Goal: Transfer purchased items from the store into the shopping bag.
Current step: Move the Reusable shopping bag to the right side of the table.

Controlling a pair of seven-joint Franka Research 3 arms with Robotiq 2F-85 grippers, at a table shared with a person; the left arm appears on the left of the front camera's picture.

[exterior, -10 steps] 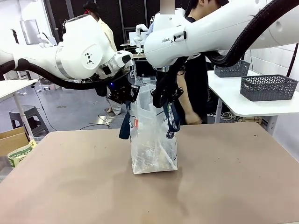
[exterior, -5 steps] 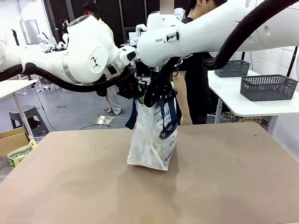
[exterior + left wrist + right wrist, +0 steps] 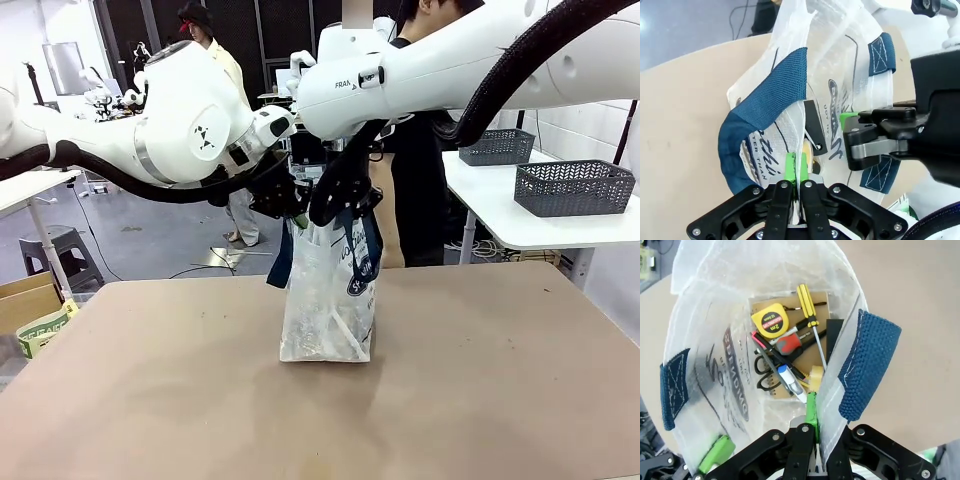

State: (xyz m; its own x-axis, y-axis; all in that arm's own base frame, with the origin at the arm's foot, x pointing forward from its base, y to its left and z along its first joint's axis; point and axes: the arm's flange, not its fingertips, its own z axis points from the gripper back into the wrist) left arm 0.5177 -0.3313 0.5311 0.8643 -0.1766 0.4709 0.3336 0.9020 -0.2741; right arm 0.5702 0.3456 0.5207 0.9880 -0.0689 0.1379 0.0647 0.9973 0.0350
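over the middle of the table [image 3: 150, 380] the shopping bag [image 3: 325, 300] stands upright, its bottom seems to rest on the surface. the left gripper [image 3: 796, 167] is pressed together on the thin rim of the bag, and the right gripper [image 3: 812, 412] pinches the opposite rim the same way.

what can go wrong, i think: the film is thin and slippery, so if the arms pull apart or lift too hard it may slide out of the pads or tear, and then the bag tips over and the goods come out. the two grippers are also very near each other and could knock.

i count one bag with two navy handles [image 3: 775, 110]. inside lie one yellow tape measure [image 3: 769, 322], one screwdriver [image 3: 807, 302] with yellow handle, one pair of black scissors [image 3: 761, 371], one white-and-blue pen [image 3: 790, 380], one red-handled tool [image 3: 787, 344] and one brown card [image 3: 822, 300]. two mesh baskets [image 3: 575, 185] stand on the side table [image 3: 500, 215], and two people stand at the far side.
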